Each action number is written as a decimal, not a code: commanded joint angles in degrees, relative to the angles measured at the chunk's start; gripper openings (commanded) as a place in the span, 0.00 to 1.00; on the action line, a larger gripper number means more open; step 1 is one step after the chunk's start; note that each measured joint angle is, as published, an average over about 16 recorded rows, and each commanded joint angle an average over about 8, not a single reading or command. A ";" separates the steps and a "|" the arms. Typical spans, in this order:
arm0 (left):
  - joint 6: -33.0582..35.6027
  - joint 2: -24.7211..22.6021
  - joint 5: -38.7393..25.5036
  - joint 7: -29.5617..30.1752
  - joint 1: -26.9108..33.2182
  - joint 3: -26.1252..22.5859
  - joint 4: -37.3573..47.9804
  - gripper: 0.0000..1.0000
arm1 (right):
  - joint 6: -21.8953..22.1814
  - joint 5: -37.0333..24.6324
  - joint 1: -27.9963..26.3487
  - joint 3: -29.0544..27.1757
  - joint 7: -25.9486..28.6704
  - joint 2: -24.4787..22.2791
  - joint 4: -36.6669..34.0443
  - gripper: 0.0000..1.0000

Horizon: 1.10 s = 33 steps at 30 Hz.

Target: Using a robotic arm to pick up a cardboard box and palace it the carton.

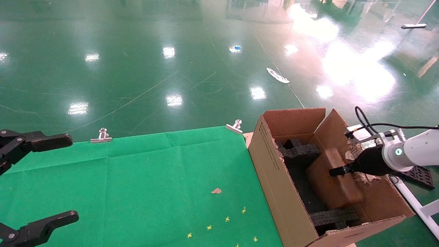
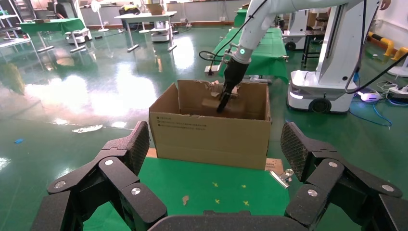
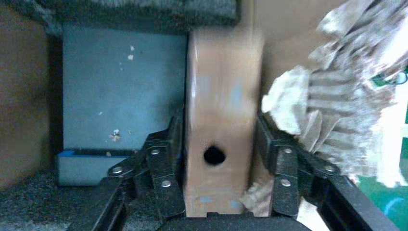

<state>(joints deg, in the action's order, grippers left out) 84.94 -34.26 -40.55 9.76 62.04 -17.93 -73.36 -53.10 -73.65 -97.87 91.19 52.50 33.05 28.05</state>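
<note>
The large brown carton (image 1: 274, 171) stands open at the right end of the green table, with black foam blocks (image 1: 301, 151) inside and a torn far edge (image 3: 312, 110). The white robotic arm (image 1: 411, 151) reaches into it from the right. My right gripper (image 1: 337, 171) is opening around the small cardboard box (image 1: 331, 181), which is tilted inside the carton. In the right wrist view the box (image 3: 222, 120) shows its round hole, with fingers (image 3: 168, 154) opening on both sides. My left gripper (image 1: 73, 177) is open and empty at the table's left; it also shows in its wrist view (image 2: 214, 139).
The green cloth (image 1: 137, 178) is held by metal clips (image 1: 102, 135) (image 1: 235, 126). A cardboard scrap (image 1: 216, 190) and small yellow marks (image 1: 227, 219) lie on it. A black mat (image 1: 420, 175) and a white tube (image 1: 411, 199) lie right of the carton. Shiny green floor beyond.
</note>
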 commanded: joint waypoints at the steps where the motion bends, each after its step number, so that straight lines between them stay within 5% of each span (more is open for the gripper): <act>1: 0.00 0.00 0.00 0.00 0.00 0.00 0.00 1.00 | -0.30 -0.19 -0.56 0.01 0.07 -0.27 0.08 1.00; 10: -0.01 0.01 0.02 -0.01 0.01 -0.02 0.00 1.00 | -2.32 -0.16 -6.57 -1.67 -2.72 -2.85 4.88 1.00; 23: -0.02 0.02 0.04 -0.03 0.01 -0.05 0.00 1.00 | -3.45 2.39 -21.69 -9.33 -11.05 -11.61 21.58 1.00; 33: -0.04 0.03 0.05 -0.04 0.01 -0.06 0.01 1.00 | -1.25 4.39 -23.02 -11.53 -13.39 -15.01 29.06 1.00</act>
<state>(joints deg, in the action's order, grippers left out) 84.91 -34.23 -40.50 9.73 62.05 -18.00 -73.35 -54.93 -69.13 -120.32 78.98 38.85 18.42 56.81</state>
